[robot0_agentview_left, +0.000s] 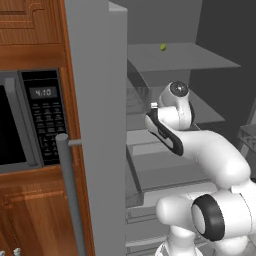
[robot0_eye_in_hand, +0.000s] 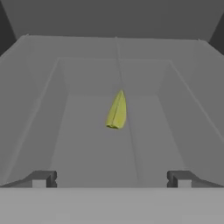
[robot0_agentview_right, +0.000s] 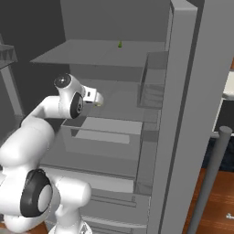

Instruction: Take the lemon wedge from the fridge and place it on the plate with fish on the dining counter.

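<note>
The lemon wedge [robot0_eye_in_hand: 116, 110] is a small yellow-green piece lying on a grey shelf [robot0_agentview_left: 200, 57] inside the open fridge [robot0_agentview_left: 95, 100]. Another thing shows as a tiny dot far back on the top shelf. My gripper [robot0_eye_in_hand: 111, 179] is open, its fingertips [robot0_eye_in_hand: 43, 178] wide apart, and it points at the wedge from a distance with nothing between them. The hand [robot0_agentview_right: 93, 97] hangs in front of the fridge shelves. The plate and the dining counter are out of view.
The open fridge door [robot0_agentview_right: 183, 91] stands edge-on with its bar handle [robot0_agentview_left: 70, 195]. A black microwave [robot0_agentview_left: 20, 125] sits in brown wooden cabinets at the left. Door bins [robot0_agentview_right: 153, 91] and lower shelves and drawers [robot0_agentview_left: 165, 175] lie below the hand.
</note>
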Motion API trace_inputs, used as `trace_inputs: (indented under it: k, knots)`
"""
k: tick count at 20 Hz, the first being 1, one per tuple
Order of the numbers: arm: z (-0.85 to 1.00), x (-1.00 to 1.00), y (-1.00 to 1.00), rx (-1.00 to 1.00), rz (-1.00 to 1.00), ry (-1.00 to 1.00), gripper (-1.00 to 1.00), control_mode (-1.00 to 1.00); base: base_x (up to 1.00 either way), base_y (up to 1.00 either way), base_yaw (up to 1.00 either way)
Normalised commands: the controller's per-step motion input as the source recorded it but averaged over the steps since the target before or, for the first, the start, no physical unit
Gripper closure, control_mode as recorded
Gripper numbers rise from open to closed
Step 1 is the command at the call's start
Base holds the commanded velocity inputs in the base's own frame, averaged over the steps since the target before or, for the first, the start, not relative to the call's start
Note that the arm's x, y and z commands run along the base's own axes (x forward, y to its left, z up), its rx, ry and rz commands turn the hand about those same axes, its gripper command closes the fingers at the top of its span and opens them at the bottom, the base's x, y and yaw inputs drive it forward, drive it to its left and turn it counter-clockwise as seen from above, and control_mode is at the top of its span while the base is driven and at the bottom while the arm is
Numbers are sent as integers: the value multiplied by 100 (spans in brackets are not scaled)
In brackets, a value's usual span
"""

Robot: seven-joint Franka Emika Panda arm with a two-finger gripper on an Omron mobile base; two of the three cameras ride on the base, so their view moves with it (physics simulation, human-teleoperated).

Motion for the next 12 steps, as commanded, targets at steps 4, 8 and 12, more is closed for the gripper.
trace_inputs:
  k: [4, 8, 12]
  knots:
    - [-13, -3, 0, 0, 0, -9, -100, -100, 0, 0, 0]
    - [1, 7, 0, 0, 0, 5, -100, -100, 0, 0, 0]
    - [15, 40, 0, 5, 0, 22, -100, -100, 0, 0, 0]
